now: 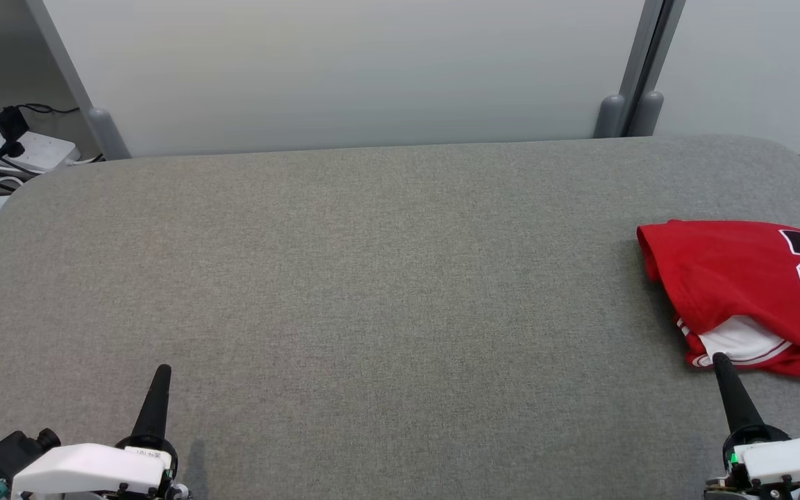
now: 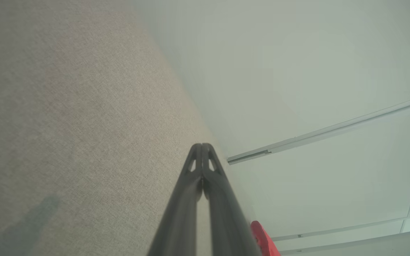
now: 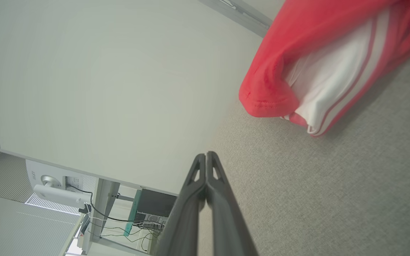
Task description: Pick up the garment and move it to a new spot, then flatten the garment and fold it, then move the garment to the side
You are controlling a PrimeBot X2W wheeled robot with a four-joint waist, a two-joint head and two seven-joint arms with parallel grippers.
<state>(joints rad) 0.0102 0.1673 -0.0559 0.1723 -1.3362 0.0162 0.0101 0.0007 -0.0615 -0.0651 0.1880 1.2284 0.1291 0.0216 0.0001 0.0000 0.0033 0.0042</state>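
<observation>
Here the garment lies far right on the grey table.

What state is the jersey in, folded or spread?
Folded, loosely: the red jersey lies doubled over, white inner layer peeking out between red layers.

A red fabric sports jersey with white striped trim and black, white-edged numerals lies folded over in a loose bundle at the right side of the grey fabric counter, its right part cut off from view.
</observation>
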